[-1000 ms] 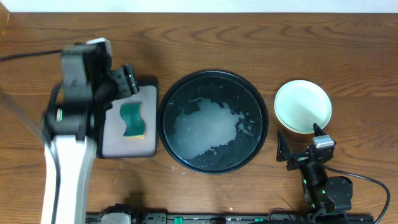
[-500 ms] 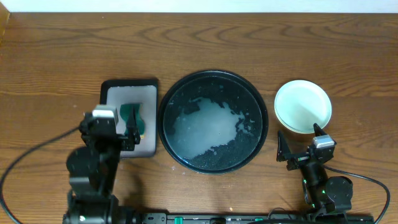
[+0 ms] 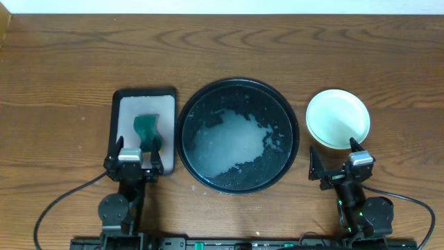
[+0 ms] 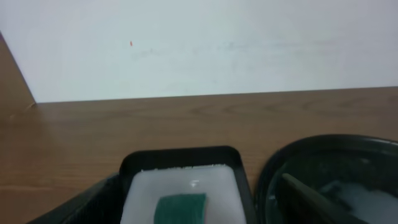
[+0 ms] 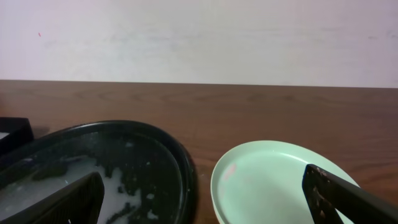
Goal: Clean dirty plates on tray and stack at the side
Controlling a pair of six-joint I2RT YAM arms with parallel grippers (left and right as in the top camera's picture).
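The large round black tray [image 3: 280, 165] sits mid-table, holding white foam and no plate. It also shows in the right wrist view [image 5: 168, 163] and the left wrist view [image 4: 323, 148]. A pale mint plate [image 3: 338, 118] lies on the table right of the tray, also seen in the right wrist view [image 5: 273, 180]. Whether other plates lie under it I cannot tell, and no yellow plate shows. My left gripper [image 3: 132, 161] is open and empty at the near edge of the small tray. My right gripper [image 3: 334, 160] is open and empty just in front of the plate.
A small rectangular black-rimmed grey tray [image 3: 125, 104] stands left of the round tray, with a green sponge [image 3: 147, 132] on it. The sponge [image 4: 180, 208] lies straight ahead in the left wrist view. A white wall runs behind the table.
My left arm has drawn back from above the small tray to its near edge. The sponge stays on the small tray. The right arm has not moved.
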